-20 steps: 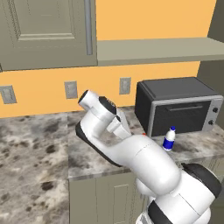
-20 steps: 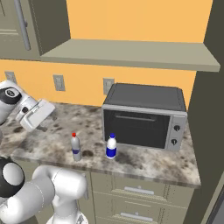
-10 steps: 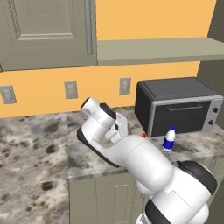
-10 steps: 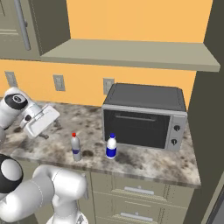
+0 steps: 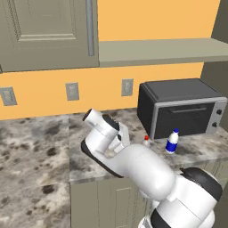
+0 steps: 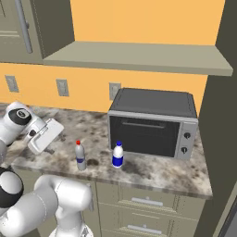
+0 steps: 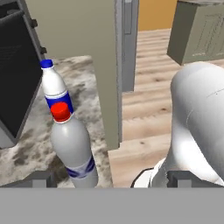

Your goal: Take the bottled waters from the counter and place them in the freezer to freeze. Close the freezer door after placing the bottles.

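Two bottled waters stand on the speckled counter [image 6: 152, 170] in front of a toaster oven. The slim red-capped bottle [image 6: 80, 156] is on the left and the stubby blue-capped bottle [image 6: 118, 155] on the right. My gripper [image 6: 53, 139] hangs low over the counter just left of the red-capped bottle, open, touching nothing. In the hand view the red-capped bottle [image 7: 73, 151] stands close, just inside the left fingertip of the gripper [image 7: 111, 181], with the blue-capped bottle [image 7: 54, 86] behind it. The left base view shows the blue-capped bottle [image 5: 172, 141] and the red cap [image 5: 145, 139] beside my arm. The freezer is out of view.
A black toaster oven [image 6: 152, 122] stands right behind the bottles. A shelf [image 6: 139, 56] and wall cabinets [image 5: 44, 33] hang above the counter. A tall dark panel [image 6: 221, 129] closes the counter's right end. Beyond it in the hand view lies wooden floor [image 7: 144, 113].
My hand has come down and moved closer to the red-capped bottle. Its jaws stayed open. The bottles have not moved.
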